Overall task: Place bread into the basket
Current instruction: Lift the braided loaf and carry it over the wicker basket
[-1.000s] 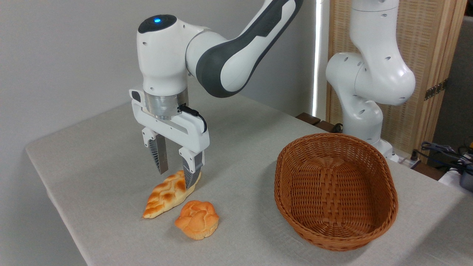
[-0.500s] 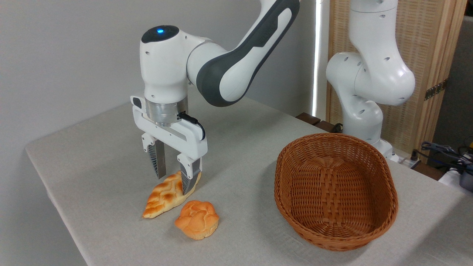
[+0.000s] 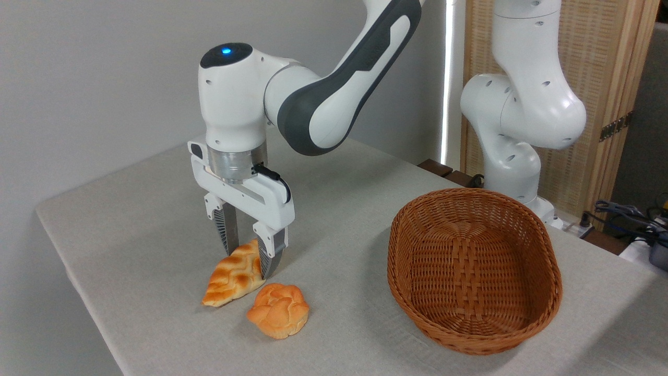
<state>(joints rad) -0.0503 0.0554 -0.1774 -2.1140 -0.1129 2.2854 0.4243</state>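
Grey cloth covers the table [image 3: 130, 209]. Bent down from one o'clock, the arm points its gripper [image 3: 249, 257] straight down, fingers open around the bread [image 3: 234, 274] at its far end. At three o'clock sits the basket [image 3: 472, 269]; a bun [image 3: 278, 310] lies at five.

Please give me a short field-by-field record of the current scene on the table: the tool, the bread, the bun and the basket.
tool: pointing down, fingers open around the far end of the bread
bread: braided loaf, near tip on the table, far end between the fingers
bun: small round knotted bun, just right of the loaf's near tip, not gripped
basket: oval brown wicker, to the right, nothing in it
second arm: white, behind the basket, its tool out of view
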